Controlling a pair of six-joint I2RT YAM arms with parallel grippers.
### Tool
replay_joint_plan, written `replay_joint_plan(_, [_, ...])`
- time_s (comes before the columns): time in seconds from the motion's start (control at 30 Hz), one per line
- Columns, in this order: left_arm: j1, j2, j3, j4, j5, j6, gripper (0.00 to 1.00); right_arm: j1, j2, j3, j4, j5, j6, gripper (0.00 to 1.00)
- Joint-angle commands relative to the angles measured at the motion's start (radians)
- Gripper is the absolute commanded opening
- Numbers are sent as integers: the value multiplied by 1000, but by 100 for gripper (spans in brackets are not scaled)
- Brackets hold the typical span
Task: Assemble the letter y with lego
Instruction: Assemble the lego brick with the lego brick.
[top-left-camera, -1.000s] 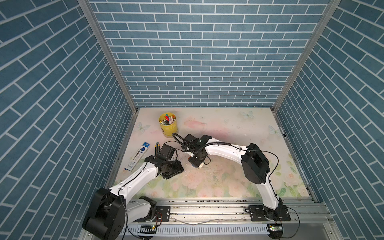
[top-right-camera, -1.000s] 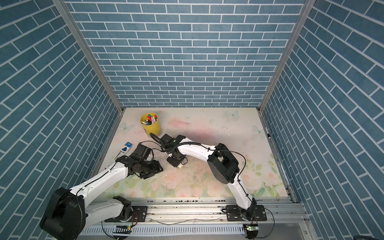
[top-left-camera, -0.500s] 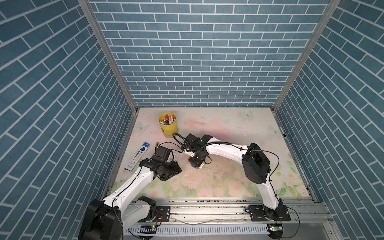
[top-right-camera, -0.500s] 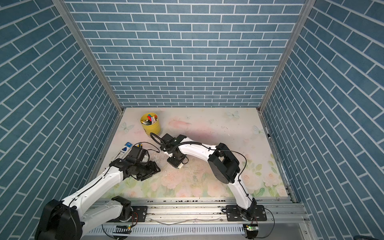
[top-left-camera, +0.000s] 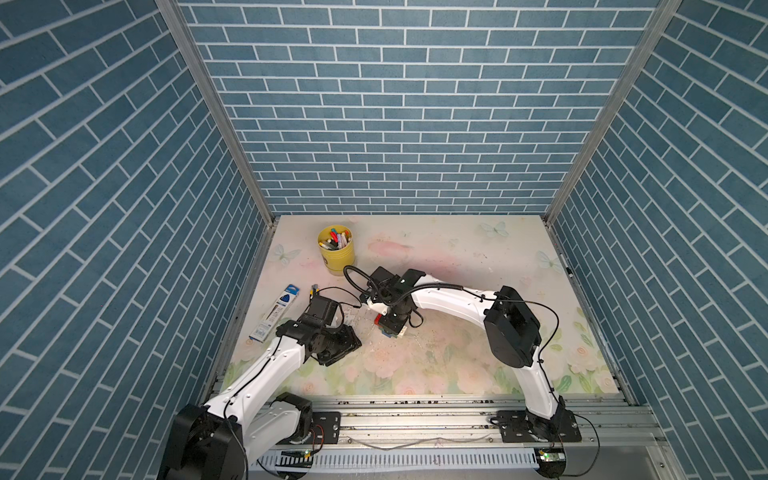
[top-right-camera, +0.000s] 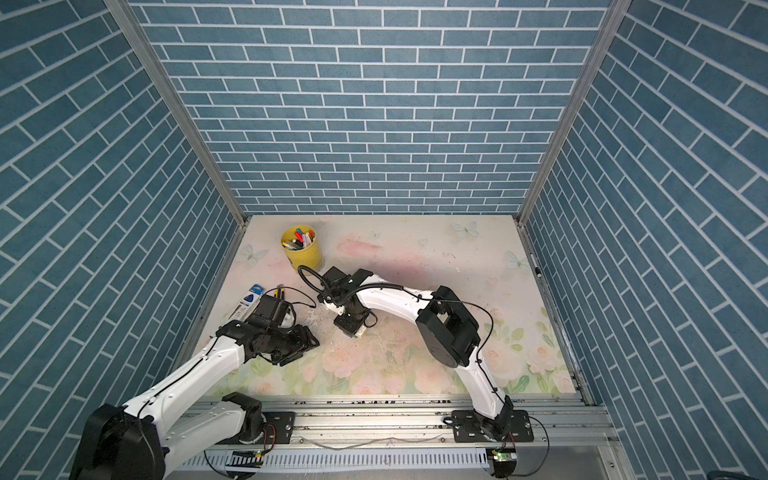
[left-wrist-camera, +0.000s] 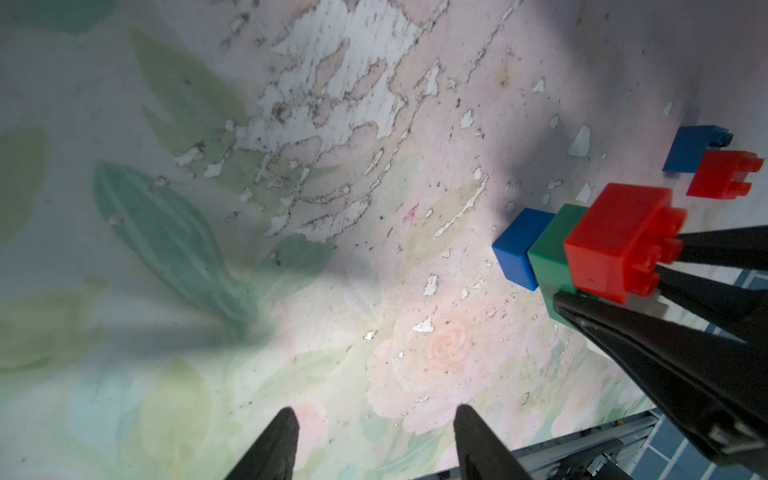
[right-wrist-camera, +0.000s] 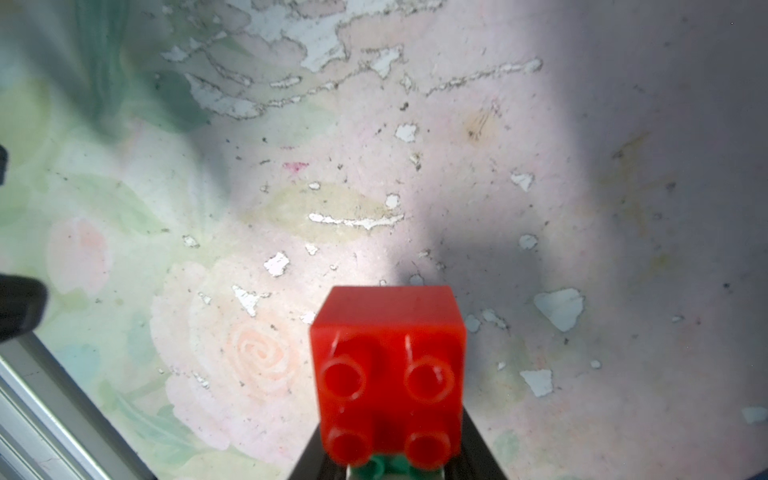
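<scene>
My right gripper (right-wrist-camera: 390, 457) is shut on a joined lego cluster held low over the mat. The cluster shows a red brick (right-wrist-camera: 388, 365) on a green brick (left-wrist-camera: 552, 253), with a blue brick (left-wrist-camera: 519, 249) fixed to its side. In a top view a white piece (top-left-camera: 401, 331) shows at the cluster's edge. The right gripper's black fingers (left-wrist-camera: 665, 353) close in from behind the red brick's studs. A loose blue brick (left-wrist-camera: 692, 153) and a loose red brick (left-wrist-camera: 725, 174) lie on the mat just beyond. My left gripper (left-wrist-camera: 374, 415) hangs open over bare mat, left of the cluster, holding nothing.
A yellow cup of markers (top-left-camera: 336, 253) stands at the back left. A flat pen pack (top-left-camera: 274, 311) lies by the left wall. The metal rail (top-left-camera: 415, 419) runs along the front edge. The floral mat (top-left-camera: 457, 365) is worn and flaking near the bricks.
My left arm has shifted a little toward the front, still open. The right arm and the cluster it holds have not visibly moved.
</scene>
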Motion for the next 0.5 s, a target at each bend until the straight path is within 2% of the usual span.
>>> replay_joint_plan(0.0, [11, -3, -16, 5, 10, 2, 63, 2, -31, 29, 15, -10, -73, 33])
replay_joint_plan(0.47, [27, -42, -26, -8, 21, 3, 63, 11, -1, 35, 3, 14, -114, 33])
